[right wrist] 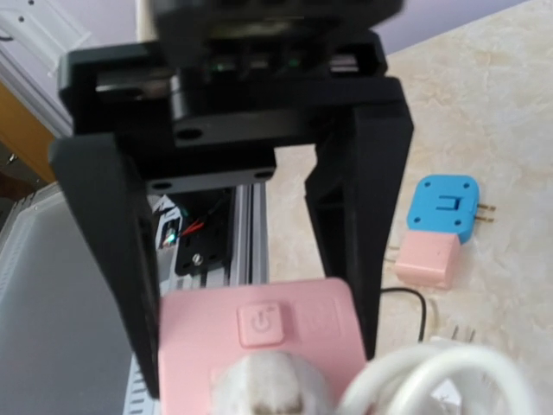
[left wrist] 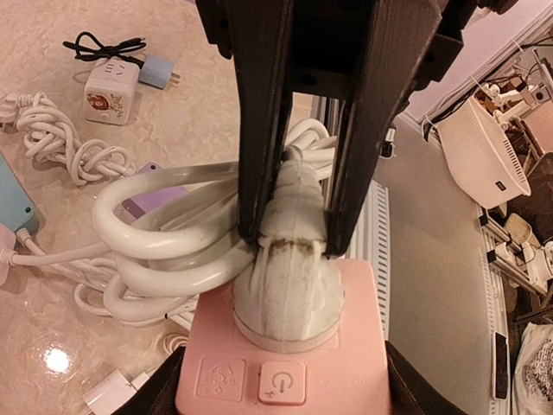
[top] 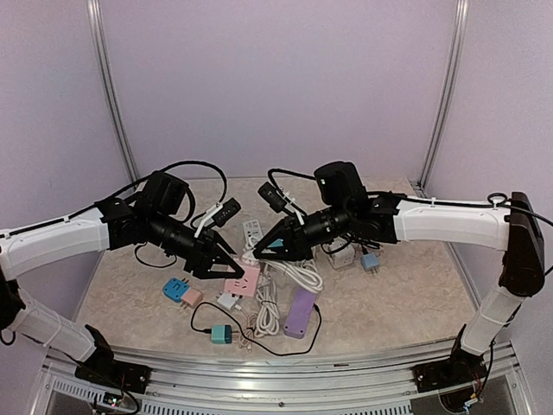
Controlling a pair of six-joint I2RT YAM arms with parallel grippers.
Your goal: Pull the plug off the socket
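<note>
blue adapter (top: 175,288): far left on the table (top: 389,303), with a peach adapter (top: 192,296) touching its right side
right gripper (left wrist: 295,238): clamped on the white plug (left wrist: 289,298), one finger on each side of its neck (contact on both sides is clear in the wrist view)
white plug: seated in the pink socket (left wrist: 354,354), base flush on the socket's top face, not pulled out
white cable (left wrist: 155,216): leaves the plug and lies in thick loops just beside the socket
pink socket: mid-table toward the near edge, button face up, between both arms
left gripper (right wrist: 259,354): closed onto the pink socket, fingers against its two opposite sides
purple power strip (top: 300,313): right of the cable pile, lying flat
white cube socket (left wrist: 108,91): further right and back, small blue plug (left wrist: 155,72) just beside it
</note>
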